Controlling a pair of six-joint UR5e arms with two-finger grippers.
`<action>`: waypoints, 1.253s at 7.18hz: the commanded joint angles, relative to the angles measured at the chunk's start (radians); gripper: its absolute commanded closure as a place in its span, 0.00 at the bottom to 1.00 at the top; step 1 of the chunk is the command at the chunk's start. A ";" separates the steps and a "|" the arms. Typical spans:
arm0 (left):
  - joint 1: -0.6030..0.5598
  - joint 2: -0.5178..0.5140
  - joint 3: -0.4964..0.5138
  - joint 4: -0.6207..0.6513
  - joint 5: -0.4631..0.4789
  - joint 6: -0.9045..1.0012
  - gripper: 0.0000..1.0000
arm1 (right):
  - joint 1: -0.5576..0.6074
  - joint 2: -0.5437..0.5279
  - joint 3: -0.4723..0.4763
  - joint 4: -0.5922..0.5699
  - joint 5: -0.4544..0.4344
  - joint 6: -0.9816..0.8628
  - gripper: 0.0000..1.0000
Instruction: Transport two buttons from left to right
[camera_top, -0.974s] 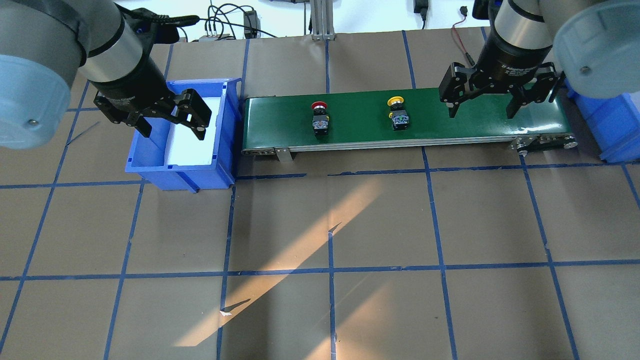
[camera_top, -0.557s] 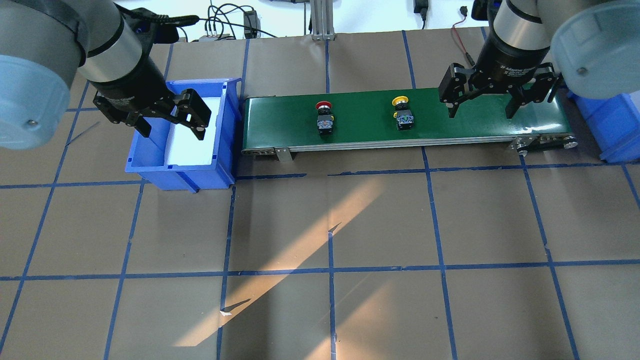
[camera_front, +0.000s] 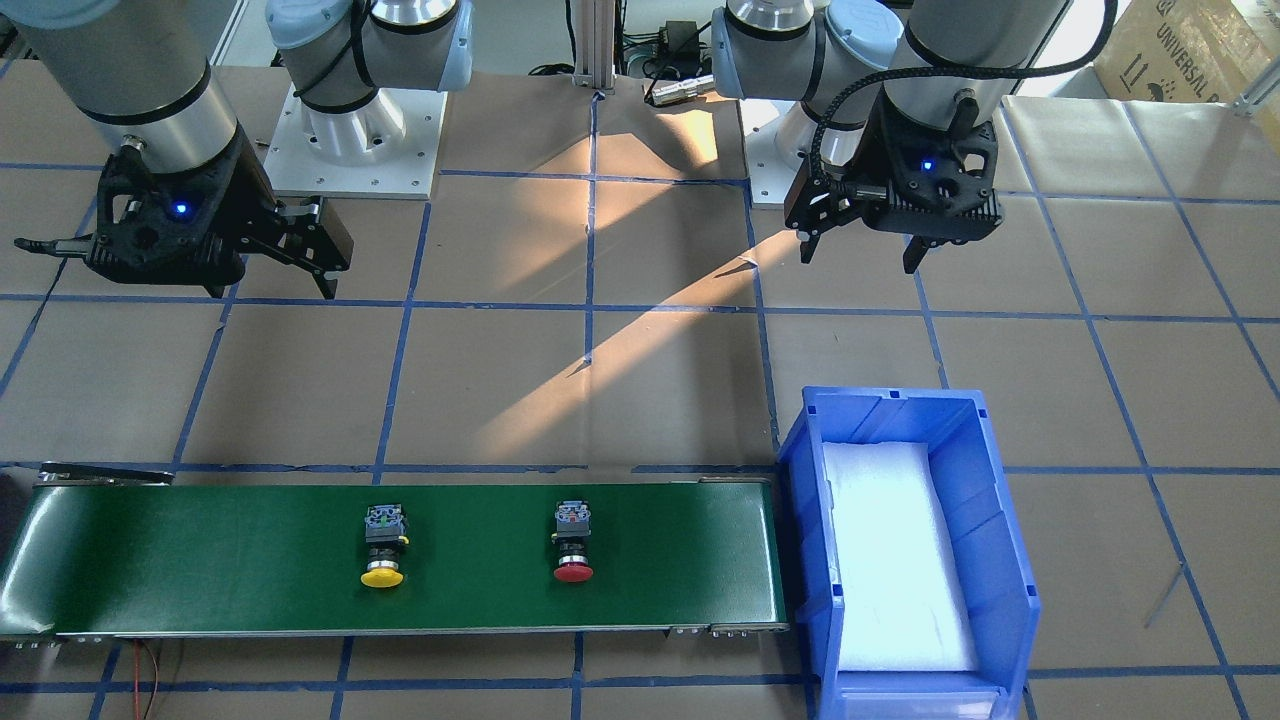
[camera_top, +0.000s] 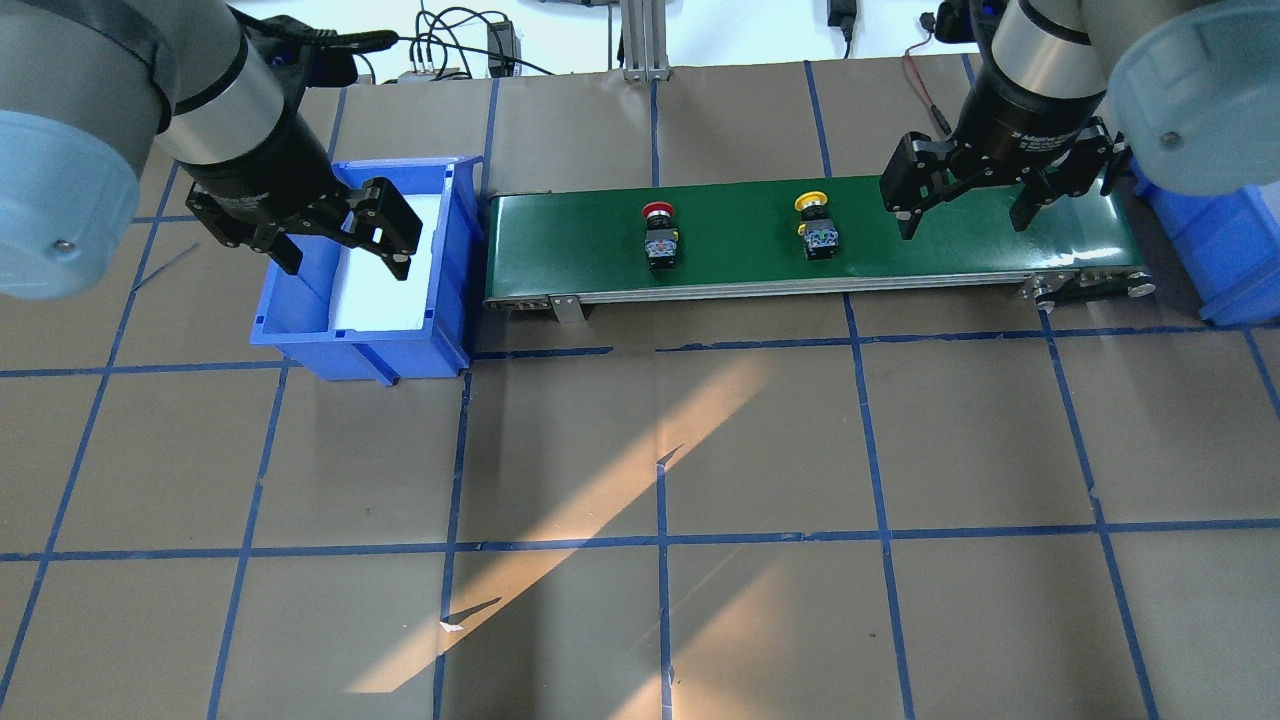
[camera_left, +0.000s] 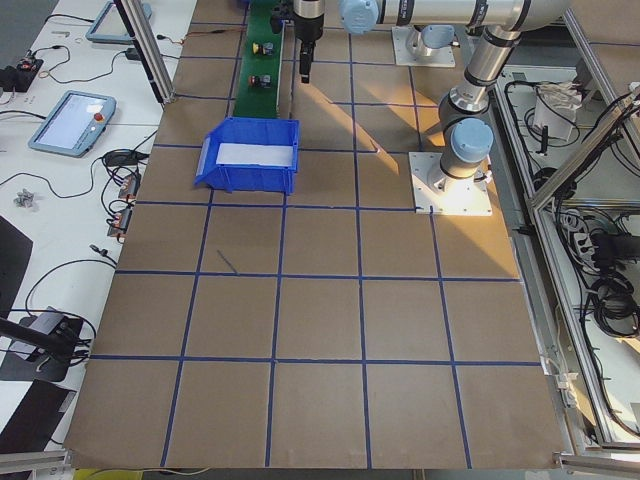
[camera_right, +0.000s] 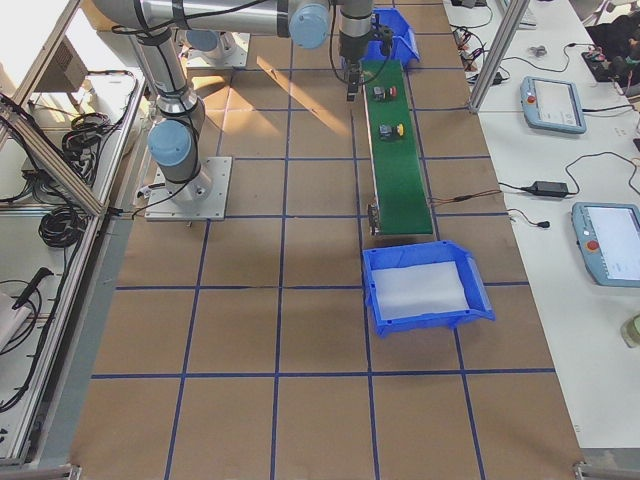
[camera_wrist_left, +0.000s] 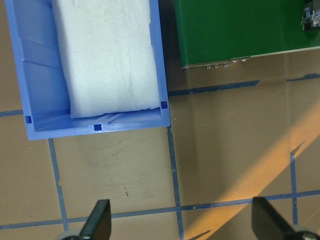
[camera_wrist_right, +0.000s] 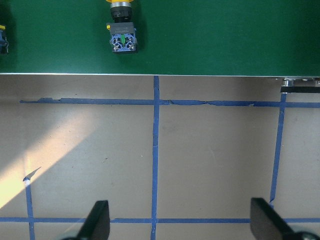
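Observation:
Two buttons lie on the green conveyor belt (camera_top: 740, 240): the red-capped button (camera_top: 660, 236) left of the middle and the yellow-capped button (camera_top: 818, 230) to its right. They also show in the front view, red (camera_front: 572, 545) and yellow (camera_front: 383, 547). My right gripper (camera_top: 962, 228) is open and empty, raised by the belt's right part, right of the yellow button (camera_wrist_right: 122, 37). My left gripper (camera_top: 345, 245) is open and empty, raised by the left blue bin (camera_top: 300, 335).
The left blue bin (camera_front: 805, 520) holds only white foam and stands against the belt's left end. A second blue bin (camera_top: 1225, 260) with foam stands past the belt's right end (camera_right: 425, 290). Cables lie at the table's far edge.
Both buttons have moved rightward along the belt in the overhead view. The right gripper has not moved. The left gripper has not moved.

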 joint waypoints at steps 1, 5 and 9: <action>0.000 -0.001 0.000 0.000 0.000 0.001 0.00 | 0.000 0.000 0.000 0.002 0.000 0.025 0.00; 0.000 0.000 0.000 0.000 0.000 0.001 0.00 | 0.000 0.002 -0.009 0.005 -0.001 0.025 0.00; 0.000 -0.001 -0.002 0.000 -0.002 0.000 0.00 | 0.000 0.003 -0.017 0.007 0.000 0.022 0.00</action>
